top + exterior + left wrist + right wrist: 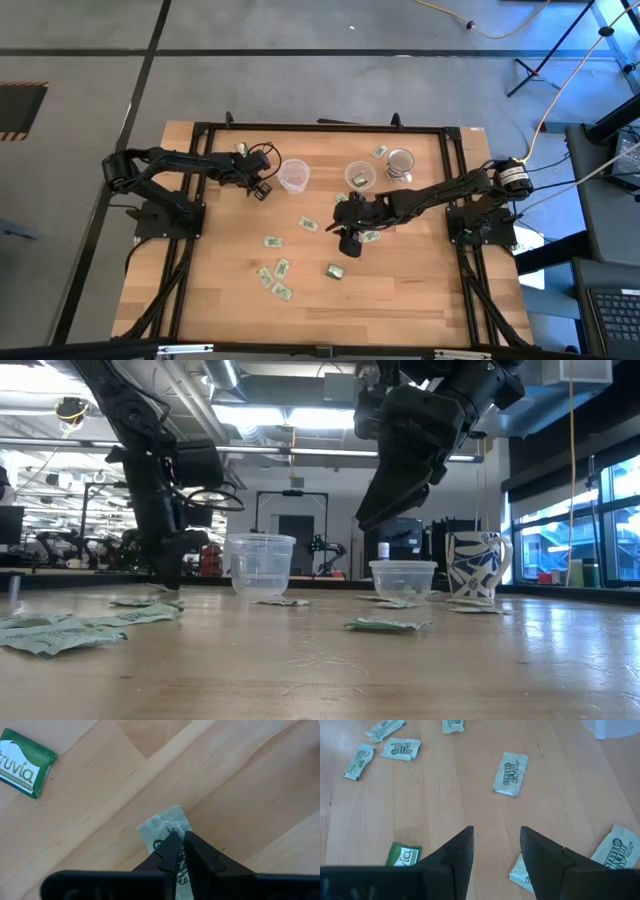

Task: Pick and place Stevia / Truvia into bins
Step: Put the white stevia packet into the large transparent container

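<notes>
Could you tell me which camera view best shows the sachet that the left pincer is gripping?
The left wrist view: the pale sachet sits pinched between the left pincer fingers, printing visible. The high view shows only that pincer beside a clear cup. In the low view the sachet cannot be made out, and the right wrist view misses it.

A pale wooden table in a black frame carries scattered green-and-white sachets, two clear plastic cups set apart near its far edge, and a patterned mug beside them.
</notes>
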`<action>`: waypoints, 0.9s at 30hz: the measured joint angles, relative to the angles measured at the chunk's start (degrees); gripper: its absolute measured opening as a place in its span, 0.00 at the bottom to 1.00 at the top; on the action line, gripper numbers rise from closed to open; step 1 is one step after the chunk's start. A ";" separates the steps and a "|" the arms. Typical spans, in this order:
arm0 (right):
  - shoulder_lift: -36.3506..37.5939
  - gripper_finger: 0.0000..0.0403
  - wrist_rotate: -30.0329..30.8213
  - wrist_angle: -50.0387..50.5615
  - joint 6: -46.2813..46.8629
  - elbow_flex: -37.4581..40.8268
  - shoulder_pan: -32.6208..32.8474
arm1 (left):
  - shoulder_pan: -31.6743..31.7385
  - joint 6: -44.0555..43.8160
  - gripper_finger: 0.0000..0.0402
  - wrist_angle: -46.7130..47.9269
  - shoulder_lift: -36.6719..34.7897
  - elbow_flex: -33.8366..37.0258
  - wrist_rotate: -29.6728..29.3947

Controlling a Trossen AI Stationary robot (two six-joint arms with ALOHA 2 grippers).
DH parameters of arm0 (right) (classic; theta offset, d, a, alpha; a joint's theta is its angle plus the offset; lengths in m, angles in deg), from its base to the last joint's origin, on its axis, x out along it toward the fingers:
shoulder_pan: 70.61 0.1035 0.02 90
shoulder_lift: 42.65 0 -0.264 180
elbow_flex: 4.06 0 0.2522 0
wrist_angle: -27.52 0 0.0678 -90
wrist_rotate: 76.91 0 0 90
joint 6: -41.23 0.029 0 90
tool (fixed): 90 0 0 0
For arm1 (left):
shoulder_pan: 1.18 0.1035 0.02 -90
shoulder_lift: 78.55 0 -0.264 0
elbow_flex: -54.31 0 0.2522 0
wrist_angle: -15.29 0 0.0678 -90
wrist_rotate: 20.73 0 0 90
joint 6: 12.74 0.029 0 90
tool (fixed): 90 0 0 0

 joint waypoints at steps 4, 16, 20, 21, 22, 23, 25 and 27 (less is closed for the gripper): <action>0.00 0.40 0.00 0.00 0.02 0.01 0.00 | 0.00 0.01 0.01 0.04 0.00 0.03 -0.05; 0.00 0.40 0.00 0.02 0.28 0.01 0.00 | 0.00 3.06 0.00 0.83 -3.73 0.59 0.13; 0.00 0.40 0.00 0.02 0.26 0.01 0.00 | -0.01 3.94 0.01 0.59 -9.04 0.38 0.51; 0.00 0.40 0.00 0.04 0.26 0.01 0.00 | -0.01 4.53 0.01 0.77 -10.41 0.40 0.50; 0.00 0.40 0.00 0.04 0.18 0.01 0.00 | -0.12 4.93 0.00 0.78 -11.69 0.40 0.60; 0.00 0.40 0.00 0.04 0.07 0.01 0.00 | -0.24 5.01 0.00 0.72 -13.16 0.40 0.80; 0.00 0.40 0.01 0.04 0.07 0.01 0.00 | -0.66 5.19 0.00 0.09 -16.24 0.40 0.83; 0.00 0.40 0.00 0.04 -0.07 0.01 0.00 | -1.38 6.21 0.01 -1.64 -19.04 0.40 0.76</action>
